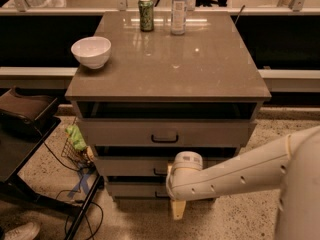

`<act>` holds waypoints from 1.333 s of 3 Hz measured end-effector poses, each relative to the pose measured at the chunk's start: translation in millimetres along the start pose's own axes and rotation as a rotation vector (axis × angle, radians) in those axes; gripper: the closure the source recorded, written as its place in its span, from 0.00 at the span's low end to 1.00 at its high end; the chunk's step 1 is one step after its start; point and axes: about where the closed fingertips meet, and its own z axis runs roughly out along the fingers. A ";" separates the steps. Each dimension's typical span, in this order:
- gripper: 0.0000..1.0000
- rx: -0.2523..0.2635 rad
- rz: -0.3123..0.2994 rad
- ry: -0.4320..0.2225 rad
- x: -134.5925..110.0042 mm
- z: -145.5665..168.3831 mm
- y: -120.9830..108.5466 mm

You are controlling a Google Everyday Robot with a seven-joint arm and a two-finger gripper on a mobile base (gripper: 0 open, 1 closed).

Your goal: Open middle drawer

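The middle drawer (127, 167) is the second of three pale flat fronts in the cabinet under the brown top. Its small dark handle (159, 172) shows only partly, at the left edge of my wrist. My gripper (176, 204) hangs from the white arm, which reaches in from the right. It sits in front of the middle and lowest drawer fronts, just right of their handles. The top drawer (120, 132) with its handle (165, 138) is above. The lowest drawer (132, 189) is near the floor.
On the cabinet top (215, 69) stand a white bowl (91, 51), a green can (146, 14) and a clear bottle (178, 9). A dark stand (25, 114), a wire basket with a green item (76, 139) and cables (85, 214) lie to the left on the speckled floor.
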 end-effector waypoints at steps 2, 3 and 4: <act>0.00 -0.094 0.012 -0.047 -10.3 62.4 6.1; 0.00 -0.114 0.017 -0.063 -13.3 78.1 6.3; 0.13 -0.126 0.004 -0.078 -20.3 88.9 5.0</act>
